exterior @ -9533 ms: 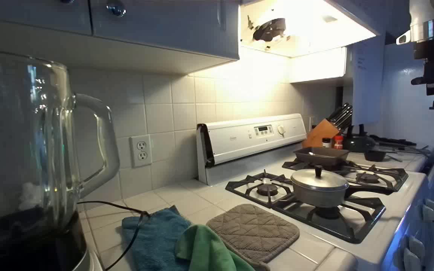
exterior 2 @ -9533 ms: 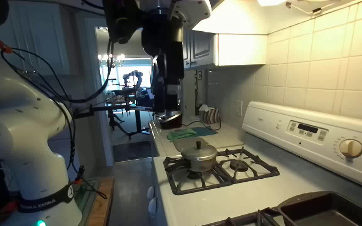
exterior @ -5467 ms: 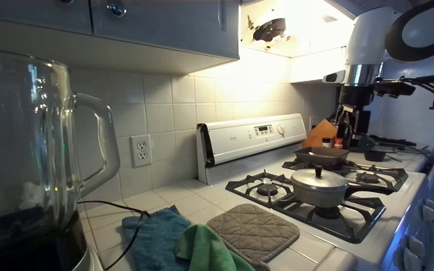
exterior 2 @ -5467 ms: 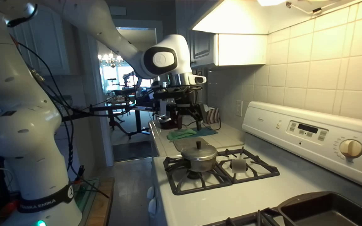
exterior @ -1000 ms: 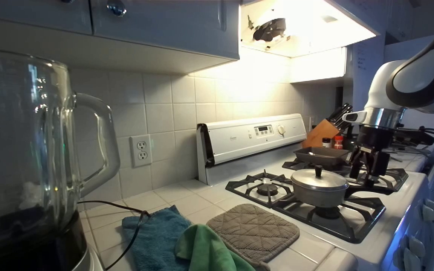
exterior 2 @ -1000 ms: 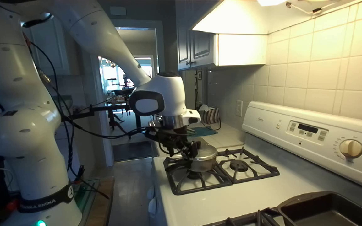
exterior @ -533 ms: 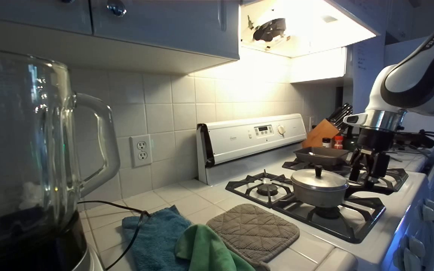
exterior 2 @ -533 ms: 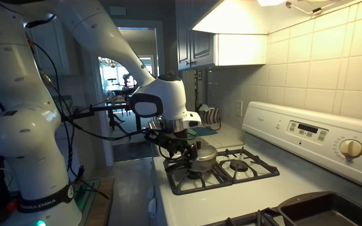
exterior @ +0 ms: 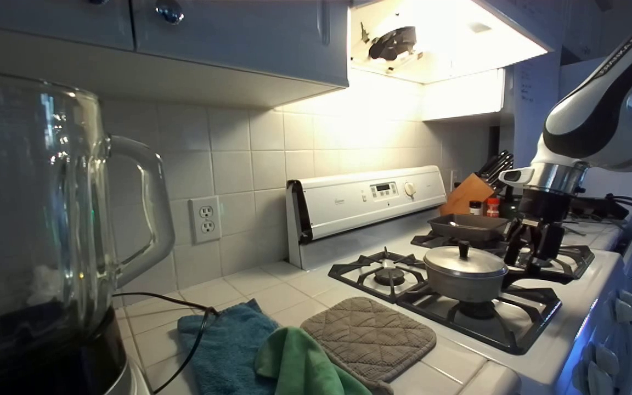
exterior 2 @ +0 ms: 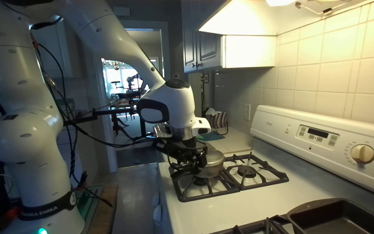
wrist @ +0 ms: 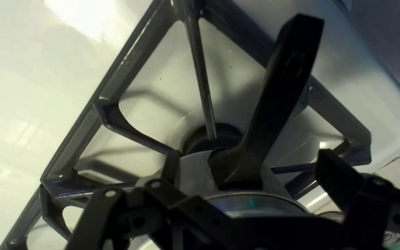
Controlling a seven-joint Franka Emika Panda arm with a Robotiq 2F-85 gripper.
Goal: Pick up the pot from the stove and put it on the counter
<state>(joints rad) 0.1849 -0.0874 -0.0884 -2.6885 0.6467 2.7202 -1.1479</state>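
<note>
- Down from its earlier height, the arm (exterior 2: 118,42) hangs over the handle (wrist: 281,86) of the pot (exterior: 465,284).
- Jaws stand wide apart, handle between them in the wrist view.
- Pot sits on the front grate (wrist: 139,52) of the stove (exterior 2: 255,201).

Pot (exterior: 464,286) stands on the stove (exterior 2: 226,213) toward its front edge, at the end nearest the worktop (exterior: 275,289); pan (exterior: 463,233), toward its back edge, opposite end; potholder (exterior: 370,339) on the worktop beside the stove's edge, towel (exterior: 231,340) farther off.
</note>
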